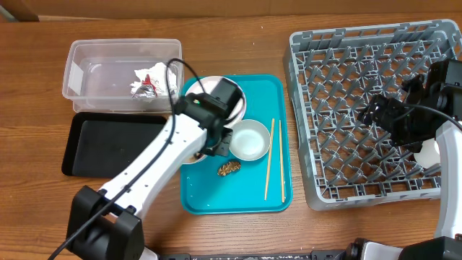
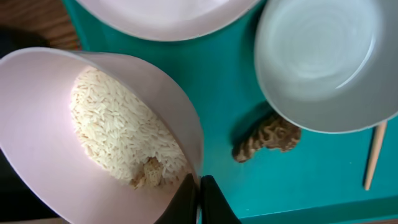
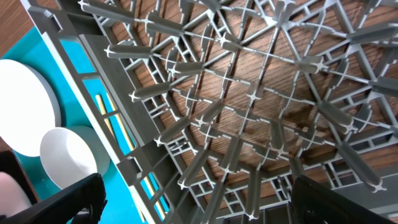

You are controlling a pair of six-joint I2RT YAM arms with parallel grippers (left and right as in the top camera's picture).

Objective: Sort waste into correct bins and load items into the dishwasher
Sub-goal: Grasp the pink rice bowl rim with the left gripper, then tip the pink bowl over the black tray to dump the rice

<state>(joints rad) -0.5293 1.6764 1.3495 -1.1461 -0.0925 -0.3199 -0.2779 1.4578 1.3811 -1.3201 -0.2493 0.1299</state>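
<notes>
My left gripper is shut on the rim of a pinkish-white bowl that holds white rice and a small brown scrap. The bowl is tilted over the teal serving tray. Beside it lie a pale empty bowl, a brown food scrap, a white plate and a chopstick. In the overhead view the left gripper is next to the empty bowl. My right gripper stands open above the grey dish rack, nothing between its fingers.
The clear tub at the back left holds a red wrapper and crumpled tissue. The black tray lies in front of it, left of the teal tray. Chopsticks lie on the teal tray's right side. The rack fills the right.
</notes>
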